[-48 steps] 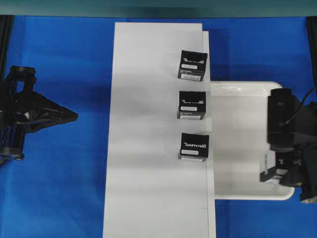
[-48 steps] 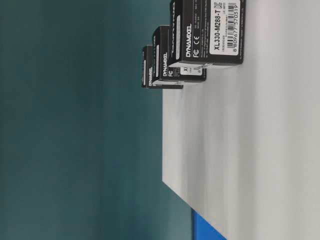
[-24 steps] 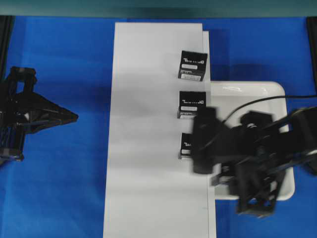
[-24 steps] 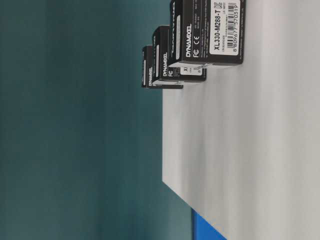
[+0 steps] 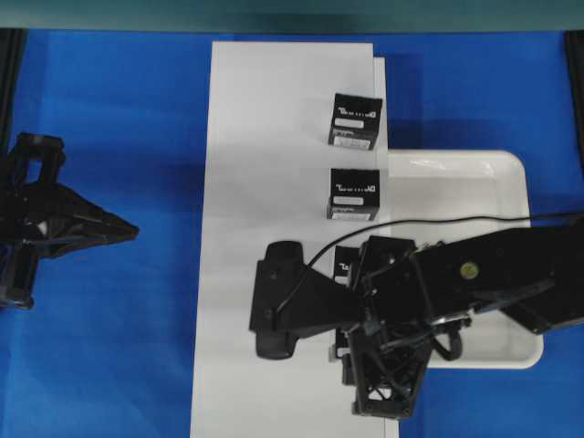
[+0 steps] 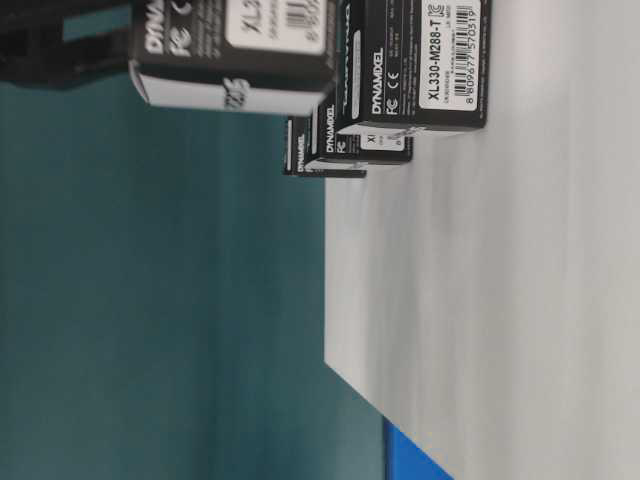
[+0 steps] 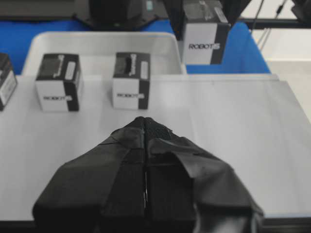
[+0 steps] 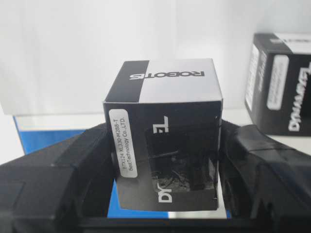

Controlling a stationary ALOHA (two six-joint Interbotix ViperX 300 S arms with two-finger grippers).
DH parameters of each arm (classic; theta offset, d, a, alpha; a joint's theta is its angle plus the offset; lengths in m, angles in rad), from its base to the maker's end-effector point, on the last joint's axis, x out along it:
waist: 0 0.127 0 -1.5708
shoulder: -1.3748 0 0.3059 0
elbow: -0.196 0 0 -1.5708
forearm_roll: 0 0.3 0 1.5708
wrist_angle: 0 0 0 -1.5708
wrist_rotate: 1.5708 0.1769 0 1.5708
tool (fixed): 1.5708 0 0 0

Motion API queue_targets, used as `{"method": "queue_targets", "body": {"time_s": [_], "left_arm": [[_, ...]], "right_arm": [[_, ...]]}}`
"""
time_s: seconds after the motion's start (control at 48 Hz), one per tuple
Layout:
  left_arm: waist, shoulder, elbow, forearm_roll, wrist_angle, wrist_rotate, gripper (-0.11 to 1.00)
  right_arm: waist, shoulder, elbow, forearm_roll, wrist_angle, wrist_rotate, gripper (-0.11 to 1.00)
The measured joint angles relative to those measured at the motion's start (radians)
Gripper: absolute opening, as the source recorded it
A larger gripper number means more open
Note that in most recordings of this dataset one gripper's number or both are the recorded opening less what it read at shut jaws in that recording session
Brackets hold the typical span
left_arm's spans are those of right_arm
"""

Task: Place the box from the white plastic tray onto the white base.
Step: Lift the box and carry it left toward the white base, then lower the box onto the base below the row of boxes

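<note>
The box (image 8: 167,136) is clamped between the two padded fingers (image 8: 53,170) of the right gripper (image 8: 165,194), one pad pressed to each side, so that it fills the middle of the right wrist view. In the table-level view it (image 6: 235,55) is seen at the upper left of the frame, apart from the board's surface. In the left wrist view it (image 7: 201,31) appears at the upper centre, above the far edge of the white base (image 7: 243,121). From overhead the box itself is hidden under the right arm, which reaches from the right edge across the white plastic tray (image 5: 493,169) to the lower middle of the white base (image 5: 265,137).

The box is a small cardboard cube — black on most faces, with one face half black and half white bearing dark lettering, and a narrow white label strip on one side. The base is a long, flat, matte board with square corners; the tray is glossy, with a raised rim and rounded corners. Three like black cartons (image 5: 354,193) are lined along the board's right edge, the lowest partly covered by the arm.

The left gripper (image 7: 146,121) is closed on nothing — its dark textured fingers are pressed together at the lower centre of its own view, and it (image 5: 132,231) is held over the blue cloth (image 5: 119,100) at the left of the overhead frame.
</note>
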Motion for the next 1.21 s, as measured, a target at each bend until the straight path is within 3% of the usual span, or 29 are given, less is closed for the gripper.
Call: {"method": "queue_targets", "body": {"time_s": [0.25, 0.417, 0.792, 1.208], "left_arm": [[0.000, -0.048, 0.000, 0.000, 0.051, 0.000, -0.07], [-0.002, -0.058, 0.000, 0.000, 0.057, 0.000, -0.07], [-0.015, -0.060, 0.000, 0.000, 0.057, 0.000, -0.07], [-0.017, -0.060, 0.000, -0.002, 0.058, 0.000, -0.07]], "right_arm": [[0.009, 0.017, -0.015, 0.002, 0.015, 0.005, 0.61], [0.014, 0.017, 0.026, -0.003, 0.008, 0.005, 0.61], [0.037, 0.023, 0.155, -0.008, -0.156, 0.018, 0.61], [0.051, 0.060, 0.175, -0.008, -0.212, 0.021, 0.61]]}}
